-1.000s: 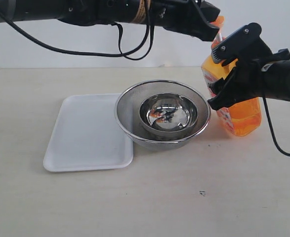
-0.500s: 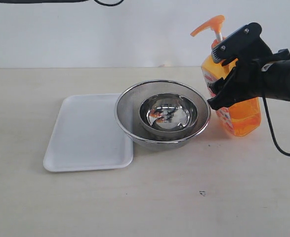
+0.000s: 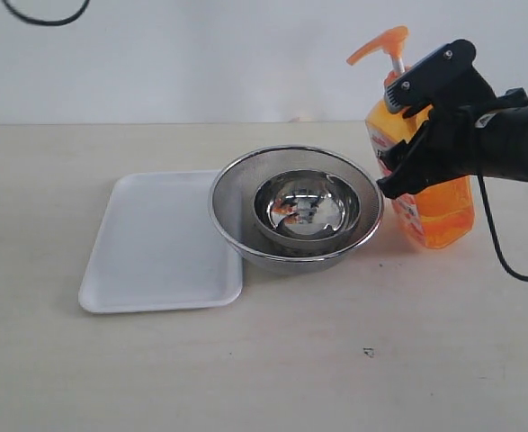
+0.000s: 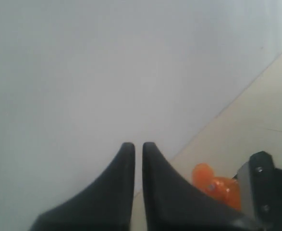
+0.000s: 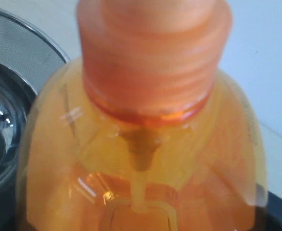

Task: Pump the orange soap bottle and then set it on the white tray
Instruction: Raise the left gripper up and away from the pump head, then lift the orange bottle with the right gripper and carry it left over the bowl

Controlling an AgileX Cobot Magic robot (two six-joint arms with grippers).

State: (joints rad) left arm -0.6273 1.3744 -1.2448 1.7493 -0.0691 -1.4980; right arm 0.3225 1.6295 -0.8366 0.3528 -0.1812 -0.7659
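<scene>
The orange soap bottle point(image 3: 443, 211) stands on the table to the right of the steel bowls, its pump head point(image 3: 382, 42) raised on the white stem. My right gripper point(image 3: 388, 144) is shut on the bottle's upper body from the right. In the right wrist view the bottle point(image 5: 141, 144) fills the picture and hides the fingers. My left gripper point(image 4: 138, 147) is shut and empty, high above the pump head point(image 4: 210, 183); it is out of the exterior view. The white tray point(image 3: 156, 243) lies empty on the left.
A steel mesh strainer point(image 3: 237, 184) with a smaller steel bowl point(image 3: 301, 209) inside it sits between the tray and the bottle, overlapping the tray's right edge. The strainer's rim point(image 5: 16, 53) lies close beside the bottle. A white wall stands behind the table.
The left arm, which was over the pump head one second ago, has lifted away up and left out of the exterior view. The pump head now stands raised. The right arm and bottle have not moved.
</scene>
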